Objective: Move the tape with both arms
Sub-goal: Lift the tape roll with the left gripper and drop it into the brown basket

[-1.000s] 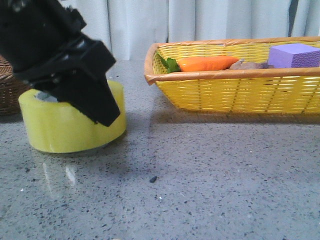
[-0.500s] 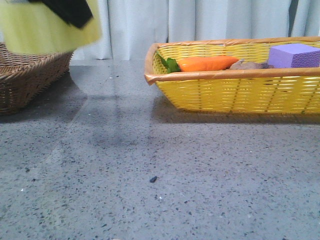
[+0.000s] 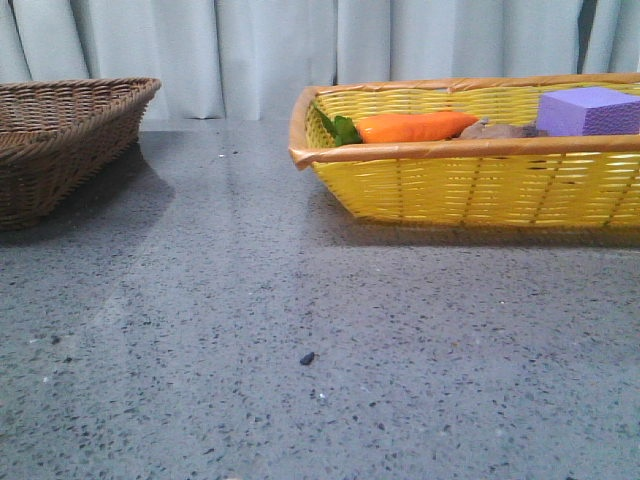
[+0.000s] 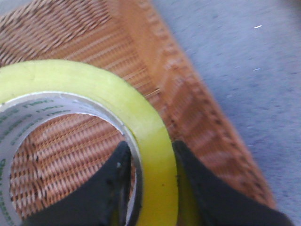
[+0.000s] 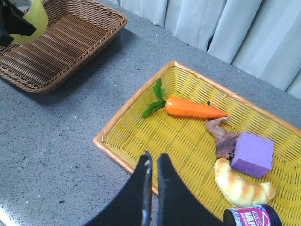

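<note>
Table (image 3: 330,330): grey speckled top. In the front view neither arm nor tape shows. One second ago the tape sat on the table at front left with the left gripper on it; half a second ago it was lifted, blurred, at the top left corner; now it has gone out of that view altogether.

Yellow basket (image 5: 188,136): right side, holding carrot (image 5: 190,108), purple block (image 5: 253,154), a bread-like toy and a brown object. Unchanged across all three front frames.

Brown basket (image 3: 60,130): far left. Earlier largely hidden behind the arm and tape; now fully exposed.

Tape (image 4: 94,122): held in the air over the brown basket; the weave shows straight through its core. The ring axis points roughly down at the basket floor, so the roll lies about flat. In the right wrist view it is only a yellow patch (image 5: 33,16) at the far corner, above the brown basket.

Left gripper (image 4: 150,165): clamped across the roll wall, one finger inside the core, one outside.

Right gripper (image 5: 154,165): fingers nearly together, holding nothing, hovering above the near rim of the yellow basket.

Key relation: tape lies well apart from the right gripper, across the table toward the left. Judgement: the left gripper needs to lower the tape into the brown basket next.
</note>
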Tool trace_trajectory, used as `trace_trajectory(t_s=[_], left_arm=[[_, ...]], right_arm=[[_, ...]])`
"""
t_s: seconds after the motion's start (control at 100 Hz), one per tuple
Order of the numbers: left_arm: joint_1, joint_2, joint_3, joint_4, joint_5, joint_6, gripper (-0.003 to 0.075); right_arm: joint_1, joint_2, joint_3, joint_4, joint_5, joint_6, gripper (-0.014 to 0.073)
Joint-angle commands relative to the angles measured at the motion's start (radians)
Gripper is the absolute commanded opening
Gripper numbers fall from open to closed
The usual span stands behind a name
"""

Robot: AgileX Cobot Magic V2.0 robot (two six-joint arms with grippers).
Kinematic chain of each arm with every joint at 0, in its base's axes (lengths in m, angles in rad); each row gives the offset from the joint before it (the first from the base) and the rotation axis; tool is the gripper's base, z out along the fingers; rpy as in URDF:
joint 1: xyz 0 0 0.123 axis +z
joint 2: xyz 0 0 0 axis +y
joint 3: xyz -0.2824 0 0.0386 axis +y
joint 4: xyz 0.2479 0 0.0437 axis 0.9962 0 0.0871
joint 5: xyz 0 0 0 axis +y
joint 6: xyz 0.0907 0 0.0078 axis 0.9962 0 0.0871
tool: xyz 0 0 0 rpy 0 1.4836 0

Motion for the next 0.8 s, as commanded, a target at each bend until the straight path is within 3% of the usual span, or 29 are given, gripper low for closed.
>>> trace_trajectory(t_s=[0.0, 0.59, 0.79], left_arm=[[0.021, 0.022, -0.038, -0.031, -0.074, -0.001, 0.0042], [0.026, 0.188, -0.038, -0.065, -0.158, -0.001, 0.0047], [0.026, 0.203, -0.038, -0.079, -0.155, -0.001, 0.0144]], right_arm=[[-0.005, -0.011, -0.016, -0.032, -0.061, -0.001, -0.0074], [-0.005, -0.011, -0.016, -0.030, -0.056, -0.001, -0.0074], [-0.005, -0.011, -0.016, -0.028, -0.054, -0.001, -0.0074]])
